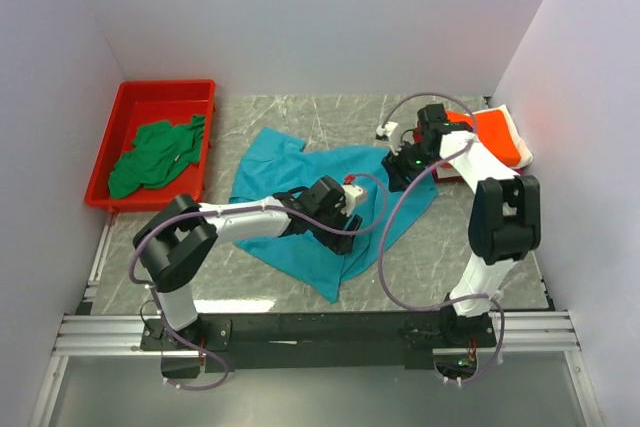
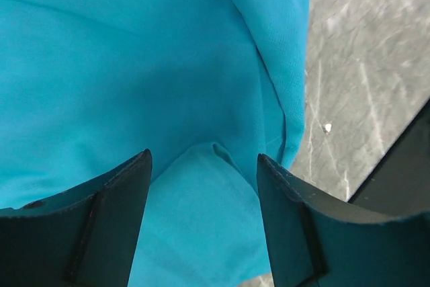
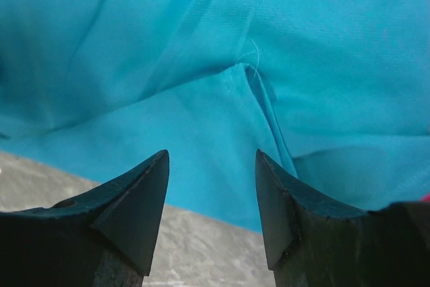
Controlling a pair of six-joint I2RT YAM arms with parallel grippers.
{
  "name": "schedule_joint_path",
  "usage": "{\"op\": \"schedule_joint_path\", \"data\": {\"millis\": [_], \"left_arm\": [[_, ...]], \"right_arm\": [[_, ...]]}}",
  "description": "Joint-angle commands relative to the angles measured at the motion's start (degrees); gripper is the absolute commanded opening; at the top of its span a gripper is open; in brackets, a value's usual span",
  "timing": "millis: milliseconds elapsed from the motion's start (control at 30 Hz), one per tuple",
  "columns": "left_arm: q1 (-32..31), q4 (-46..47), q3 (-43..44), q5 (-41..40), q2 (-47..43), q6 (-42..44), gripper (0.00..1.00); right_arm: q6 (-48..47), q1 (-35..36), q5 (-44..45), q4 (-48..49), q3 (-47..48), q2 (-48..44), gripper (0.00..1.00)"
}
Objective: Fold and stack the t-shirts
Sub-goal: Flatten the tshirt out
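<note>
Grey marbled table (image 1: 300, 112) carried the teal t-shirt (image 1: 290, 162), which lay crumpled in its middle. The left gripper (image 2: 203, 159) and the right gripper (image 3: 211, 156) both stood over it with jaws apart, clamping nothing. I judged the cloth light, soft and limp, so it would sag. The hem (image 2: 290, 99) or the seam (image 3: 256, 89) seemed good places to pinch.

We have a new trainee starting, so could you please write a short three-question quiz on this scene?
1. True or false: the dark green t-shirt lies in the red bin.
2. Which t-shirt lies beneath the left claw and right claw? A: teal t-shirt; B: yellow; C: black.
3. Fill in: the orange t-shirt lies on the robot's ____ side.
Key: 1 true; 2 A; 3 right.
</note>
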Motion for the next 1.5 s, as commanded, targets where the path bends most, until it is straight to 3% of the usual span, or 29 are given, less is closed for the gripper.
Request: {"op": "schedule_joint_path", "data": {"millis": [0,500,733,967,1167,1267,1467], "left_arm": [[-2.5,-1.5,2.6,-4.7,0.9,0.4,0.69],[-5.4,-3.5,-0.6,-11.3,1.0,-1.3,0.69],[-5.5,-1.7,-2.9,-10.1,-0.1,-2.8,0.66],[-5.5,-3.0,-1.4,-8.5,2.0,-3.0,0.40],[-5.5,-4.4,-2.2,-9.0,-0.7,-3.5,0.01],[-5.5,-5.1,-2.7,-10.4,-3.3,-3.5,0.01],[-4.8,-5.8,-4.2,-10.6,-9.2,-3.8,0.01]], "right_arm": [[5.2,3.1,6.0,3.0,3.0,3.6,0.61],[6.8,7.2,13.3,1.4,14.0,16.1,0.60],[5.2,7.3,11.1,-0.7,11.8,14.6,0.47],[5.2,7.3,9.6,-2.6,12.6,15.4,0.23],[4.9,7.2,8.8,-3.6,12.5,13.9,0.03],[4.5,7.2,7.7,-4.1,12.4,11.7,0.00],[3.9,7.2,7.3,-4.1,11.7,9.6,0.03]]}}
